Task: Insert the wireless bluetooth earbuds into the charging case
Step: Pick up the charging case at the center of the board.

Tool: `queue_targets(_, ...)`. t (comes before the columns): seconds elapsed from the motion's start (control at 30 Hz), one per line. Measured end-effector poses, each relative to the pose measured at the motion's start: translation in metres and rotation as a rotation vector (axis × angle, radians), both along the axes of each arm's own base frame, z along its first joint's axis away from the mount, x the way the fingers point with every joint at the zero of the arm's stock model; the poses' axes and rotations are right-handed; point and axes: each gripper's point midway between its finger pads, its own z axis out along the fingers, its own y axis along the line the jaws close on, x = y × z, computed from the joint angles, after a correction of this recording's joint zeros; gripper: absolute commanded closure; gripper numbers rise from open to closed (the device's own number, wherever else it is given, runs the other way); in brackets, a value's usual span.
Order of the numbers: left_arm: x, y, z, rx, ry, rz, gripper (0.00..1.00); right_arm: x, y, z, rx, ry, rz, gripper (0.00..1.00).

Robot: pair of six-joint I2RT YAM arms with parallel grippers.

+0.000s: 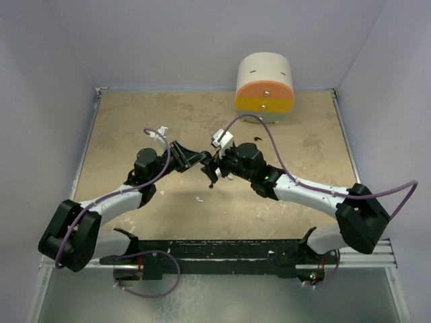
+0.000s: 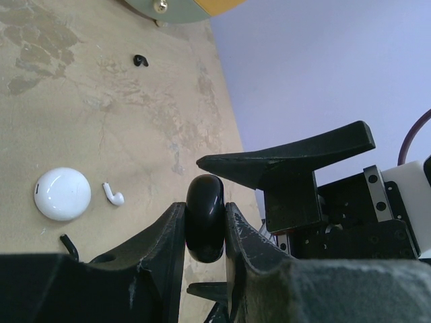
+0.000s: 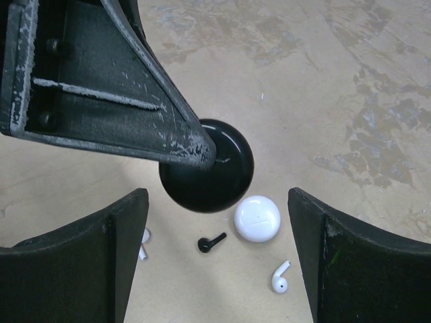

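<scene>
Left hand (image 1: 201,160) and right hand (image 1: 214,172) tip to tip above the table (image 1: 135,121), white earbud (image 1: 199,199) near

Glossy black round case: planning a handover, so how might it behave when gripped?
Probably rigid: the glossy black round case shows no dent between the left fingers. Its smooth, rounded shell looks slippery and could pivot. On edge, it would likely roll.

Left arm (image 1: 114,198), right arm (image 1: 303,190): black joints, white link shells, purple cable (image 1: 269,138) each; pincer fingers (image 3: 87,101) matte black, scuffed
</scene>
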Motion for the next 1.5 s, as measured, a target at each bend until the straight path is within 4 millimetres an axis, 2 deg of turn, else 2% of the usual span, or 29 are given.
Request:
queue_targets(0.17, -0.0047, -0.0073, -0.0056, 0.008, 0.017, -0.023, 1.0, 0.0022, 0.0025, 0.0017, 0.004, -0.004, 0.0, 0.2)
queue_targets(0.63, -0.0081, -0.0109, -0.0082, 0.015, 0.025, -0.032, 1.0, 0.0007, 0.0081, -0.0017, 0.003, 0.002, 0.024, 0.64)
queue_targets(0.8, -0.0084, -0.0106, -0.0079, 0.019, 0.021, -0.032, 0.82, 0.0001, 0.0086, -0.0017, 0.003, 0.002, 0.029, 0.72)
queue_targets(0.93, -0.0088, -0.0099, -0.0076, 0.021, 0.023, -0.029, 0.75, -0.0004, 0.0089, -0.0013, 0.005, 0.003, 0.032, 0.73)
queue_targets(1.17, -0.0092, -0.0082, -0.0045, 0.025, 0.012, -0.02, 0.56, -0.0012, 0.0081, -0.0006, 0.005, 0.005, 0.035, 0.73)
queue_targets(1.33, -0.0087, -0.0071, -0.0028, 0.026, 0.008, -0.012, 0.56, -0.0016, 0.0076, -0.0016, 0.001, 0.008, 0.035, 0.73)
queue_targets(1.5, -0.009, -0.0062, -0.0041, 0.031, 0.014, -0.008, 0.66, -0.0019, 0.0073, -0.0017, 0.0, 0.009, 0.035, 0.74)
